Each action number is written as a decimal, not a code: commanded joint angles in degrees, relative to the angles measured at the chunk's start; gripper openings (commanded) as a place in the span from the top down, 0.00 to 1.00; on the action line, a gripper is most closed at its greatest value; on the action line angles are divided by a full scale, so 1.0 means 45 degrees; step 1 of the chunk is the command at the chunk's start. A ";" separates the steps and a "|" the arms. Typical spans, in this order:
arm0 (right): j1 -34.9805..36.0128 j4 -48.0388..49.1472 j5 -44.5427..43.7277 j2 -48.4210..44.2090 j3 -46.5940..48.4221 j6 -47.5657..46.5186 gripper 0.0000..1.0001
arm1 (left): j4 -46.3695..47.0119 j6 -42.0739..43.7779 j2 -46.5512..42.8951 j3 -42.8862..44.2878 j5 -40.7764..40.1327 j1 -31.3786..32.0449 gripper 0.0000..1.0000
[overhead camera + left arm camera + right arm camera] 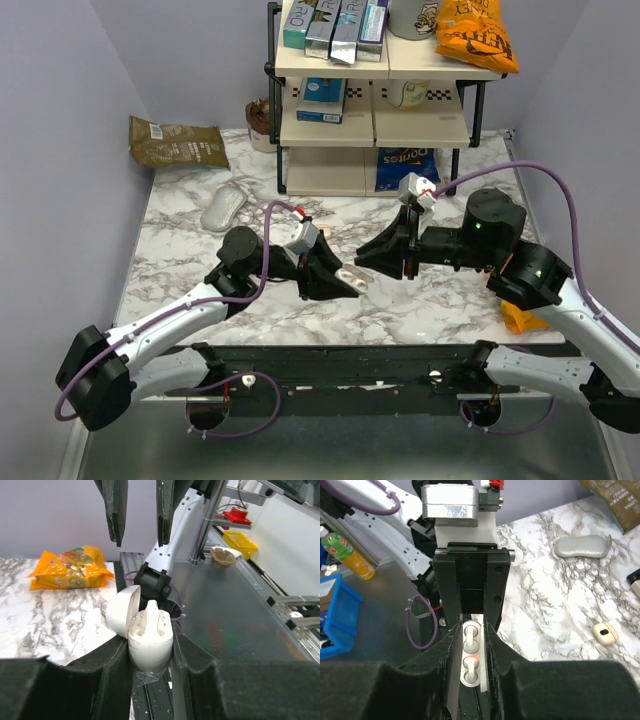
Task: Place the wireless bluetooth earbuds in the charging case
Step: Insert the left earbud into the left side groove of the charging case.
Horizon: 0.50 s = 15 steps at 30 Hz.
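The left gripper [150, 652] clamps the open charging case [150, 637], its mouth toward the right gripper [139, 535], whose jaws stand apart, empty. Both earbuds sit in the charging case

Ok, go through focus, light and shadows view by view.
Top external: even light, sharp throughout, only soft shadows on the table. Left wrist: its own fingers blur close up, the charging case is sharp. Right wrist: near fingers blurred too, the small beige object on the marble in focus.
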State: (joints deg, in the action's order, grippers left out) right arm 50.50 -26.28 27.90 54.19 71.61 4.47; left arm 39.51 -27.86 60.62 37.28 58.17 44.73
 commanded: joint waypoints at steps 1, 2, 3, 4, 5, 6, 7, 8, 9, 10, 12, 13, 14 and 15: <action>0.0027 -0.0976 -0.0674 0.0437 0.0472 0.0704 0.66 | -0.0710 0.1091 -0.0443 0.0368 -0.1245 0.0060 1.00; 0.0028 -0.0937 -0.0634 0.0418 0.0453 0.0783 0.64 | -0.0887 0.1441 -0.0482 0.0369 -0.1441 0.0041 1.00; 0.0047 -0.0937 -0.0595 0.0456 0.0472 0.0861 0.64 | -0.1082 0.1560 -0.0599 0.0388 -0.1907 0.0060 1.00; 0.0086 -0.1033 -0.0575 0.0534 0.0530 0.0959 0.64 | -0.1413 0.1697 -0.0619 0.0407 -0.2066 0.0060 1.00; 0.0106 -0.1170 -0.0536 0.0632 0.0647 0.0960 0.64 | -0.1551 0.1834 -0.0658 0.0446 -0.2222 0.0041 1.00; 0.0144 -0.1287 -0.0575 0.0691 0.0648 0.0960 0.64 | -0.1611 0.1970 -0.0755 0.0447 -0.2572 0.0040 1.00; 0.0164 -0.1327 -0.0730 0.0769 0.0648 0.0941 0.64 | -0.1708 0.2010 -0.0776 0.0427 -0.2692 0.0040 1.00; 0.0164 -0.1347 -0.0731 0.0789 0.0629 0.0921 0.64 | -0.1709 0.2069 -0.0815 0.0408 -0.2809 0.0040 1.00; 0.0164 -0.1386 -0.0770 0.0808 0.0571 0.0921 0.64 | -0.1728 0.2089 -0.0873 0.0388 -0.2965 0.0060 1.00; 0.0184 -0.1425 -0.0886 0.0847 0.0570 0.0901 0.65 | -0.1748 0.2089 -0.0893 0.0369 -0.3102 0.0041 1.00; 0.0203 -0.1444 -0.0887 0.0906 0.0512 0.0882 0.65 | -0.1748 0.2109 -0.0971 0.0330 -0.3239 0.0041 1.00; 0.0203 -0.1425 -0.0868 0.0945 0.0492 0.0882 0.65 | -0.1690 0.2108 -0.0971 0.0330 -0.3259 0.0040 1.00; 0.0203 -0.1406 -0.0791 0.1003 0.0492 0.0882 0.66 | -0.1689 0.2108 -0.0971 0.0310 -0.3279 0.0040 1.00; 0.0184 -0.1425 -0.0809 0.1042 0.0492 0.0882 0.66 | -0.1670 0.2128 -0.0971 0.0310 -0.3317 0.0040 1.00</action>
State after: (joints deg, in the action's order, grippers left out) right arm 51.03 -30.63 25.21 58.33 72.86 7.86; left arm 31.79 -20.14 57.32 37.45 46.13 44.75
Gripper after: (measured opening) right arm 0.348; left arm 0.373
